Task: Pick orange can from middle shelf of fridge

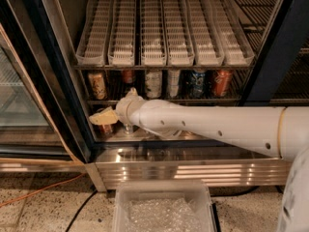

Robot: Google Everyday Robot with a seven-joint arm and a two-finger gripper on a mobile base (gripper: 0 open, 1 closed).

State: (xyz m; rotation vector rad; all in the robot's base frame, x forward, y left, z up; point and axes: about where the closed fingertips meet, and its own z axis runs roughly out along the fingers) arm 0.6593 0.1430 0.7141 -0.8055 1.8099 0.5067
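The orange can [98, 85], pale golden-tan, stands upright at the left end of the middle shelf [212, 100], a thin dark wire rack in the fridge [270, 47]. My gripper [103, 116] is in front of the fridge opening at the lower left, just below that rack and below the orange can, apart from it. It hangs in front of a coppery-red can [105, 129] on the steel floor level. My white arm [207, 124] reaches in from the right across the lower opening.
Other cans stand on the middle shelf: dark red [128, 76], two white [153, 83], dark blue [196, 83], red-orange [221, 82]. White slotted lane trays [164, 28] sit above. The open glass door [24, 95] is at left. A clear plastic bin [161, 209] stands on the floor.
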